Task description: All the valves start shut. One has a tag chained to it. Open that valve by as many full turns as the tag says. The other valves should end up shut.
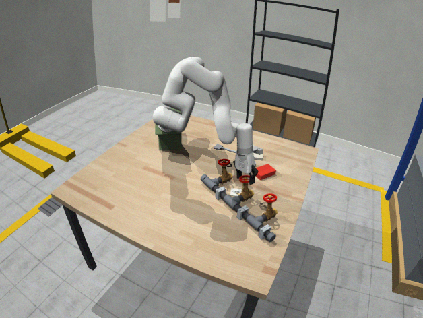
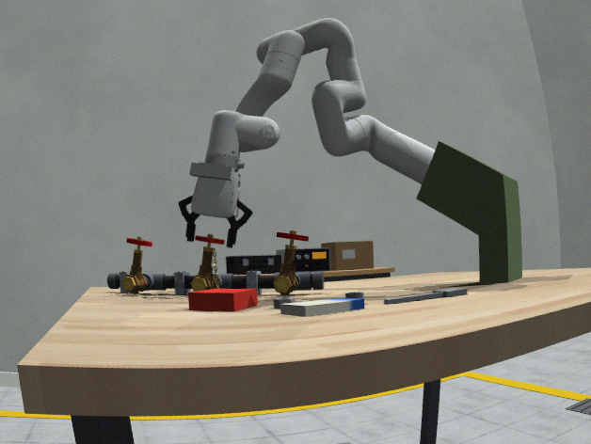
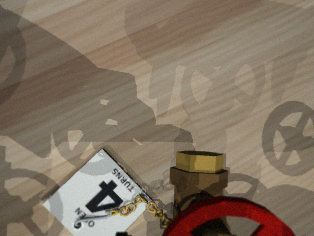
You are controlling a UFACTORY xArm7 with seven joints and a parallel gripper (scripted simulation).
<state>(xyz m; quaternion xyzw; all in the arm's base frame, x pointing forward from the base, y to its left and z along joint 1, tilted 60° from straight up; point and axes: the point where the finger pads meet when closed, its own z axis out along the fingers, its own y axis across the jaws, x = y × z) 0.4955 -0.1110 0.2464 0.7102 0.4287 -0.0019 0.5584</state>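
Note:
Three brass valves with red handwheels stand along a grey pipe [image 1: 236, 205] on the wooden table. The middle valve [image 1: 244, 187] carries a white tag [image 3: 97, 200] on a gold chain [image 3: 137, 206]; the tag reads "4 TURNS". My gripper [image 2: 211, 235] is open and empty, its fingertips level with and on either side of the middle valve's handwheel [image 2: 209, 240], not gripping it. In the wrist view that handwheel [image 3: 230, 220] and its brass body [image 3: 200, 175] sit at the bottom edge. The other valves are the far one [image 1: 224, 169] and the near one [image 1: 269, 205].
A red block [image 1: 265, 171] lies just right of the middle valve, close to my gripper. A grey and blue flat tool [image 2: 321, 305] and a small grey part [image 1: 218, 147] lie behind. A green arm base [image 1: 169, 140] stands at the table's back.

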